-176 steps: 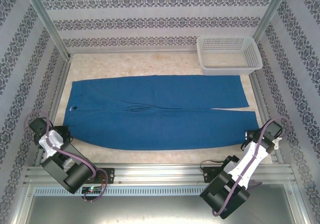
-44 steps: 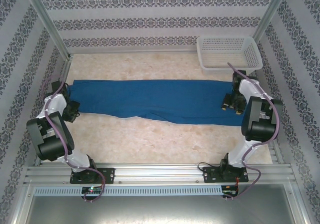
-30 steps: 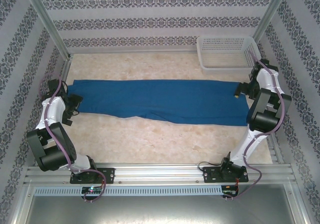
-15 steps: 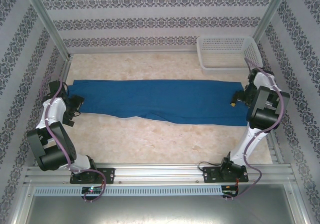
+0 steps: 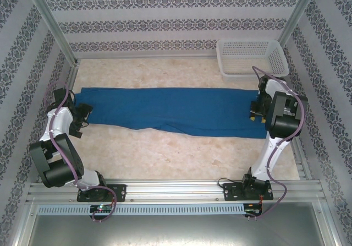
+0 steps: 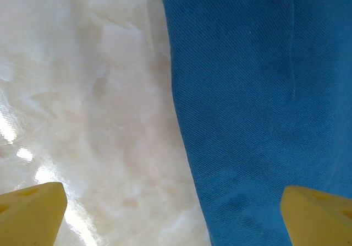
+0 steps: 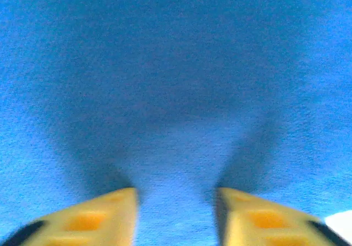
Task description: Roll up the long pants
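Observation:
The long pants (image 5: pixel 170 109) lie across the table as a royal-blue strip, folded lengthwise, one end at the left and the other at the right. My left gripper (image 5: pixel 82 116) hovers at the left end; in the left wrist view it (image 6: pixel 173 224) stands wide open, straddling the fabric's edge (image 6: pixel 258 108) and the bare table. My right gripper (image 5: pixel 254 111) is low over the right end. Seen from the right wrist, it (image 7: pixel 176 218) is open with blue cloth (image 7: pixel 176 92) under and between its yellow fingers (image 7: pixel 104 218), casting shadows on it.
A white mesh basket (image 5: pixel 252 59) stands at the back right, close behind the right arm. The marble-look tabletop (image 5: pixel 165 152) is bare in front of the pants. Metal frame posts and patterned walls close in the sides.
The pants went from spread flat to folded lengthwise. In the last second the right gripper shifted slightly leftward over the right end. The left gripper barely moved.

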`<state>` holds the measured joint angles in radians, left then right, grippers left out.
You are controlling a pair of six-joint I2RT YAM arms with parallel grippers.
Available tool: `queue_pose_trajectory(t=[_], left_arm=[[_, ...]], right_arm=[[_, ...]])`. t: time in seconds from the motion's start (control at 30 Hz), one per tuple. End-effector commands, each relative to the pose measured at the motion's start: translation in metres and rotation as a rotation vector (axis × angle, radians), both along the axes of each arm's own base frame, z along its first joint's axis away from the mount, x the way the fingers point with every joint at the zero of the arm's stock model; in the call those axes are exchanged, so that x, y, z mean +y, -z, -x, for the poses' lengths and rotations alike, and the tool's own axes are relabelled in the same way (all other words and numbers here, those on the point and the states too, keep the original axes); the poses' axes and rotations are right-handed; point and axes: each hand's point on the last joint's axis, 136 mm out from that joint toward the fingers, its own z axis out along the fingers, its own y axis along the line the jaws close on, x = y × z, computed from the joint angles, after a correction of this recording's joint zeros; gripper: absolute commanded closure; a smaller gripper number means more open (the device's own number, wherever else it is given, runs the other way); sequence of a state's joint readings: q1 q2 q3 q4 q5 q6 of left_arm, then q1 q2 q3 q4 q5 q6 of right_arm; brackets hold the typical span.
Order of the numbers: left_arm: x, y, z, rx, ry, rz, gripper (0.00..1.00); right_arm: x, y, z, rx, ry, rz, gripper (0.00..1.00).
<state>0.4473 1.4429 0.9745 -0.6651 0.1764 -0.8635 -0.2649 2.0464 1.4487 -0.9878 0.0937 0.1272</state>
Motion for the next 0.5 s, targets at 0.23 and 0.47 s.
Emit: queue_pose_trajectory(t=[0.23, 0.47], left_arm=[[0.002, -0.013, 0.002, -0.023, 0.005, -0.014, 0.0], [0.0, -0.017, 0.002, -0.04, -0.006, -0.005, 0.0]], right_arm=[[-0.013, -0.038, 0.003, -0.047, 0.036, 0.061, 1.0], [-0.04, -0.078, -0.021, -0.151, 0.061, 0.137, 0.12]])
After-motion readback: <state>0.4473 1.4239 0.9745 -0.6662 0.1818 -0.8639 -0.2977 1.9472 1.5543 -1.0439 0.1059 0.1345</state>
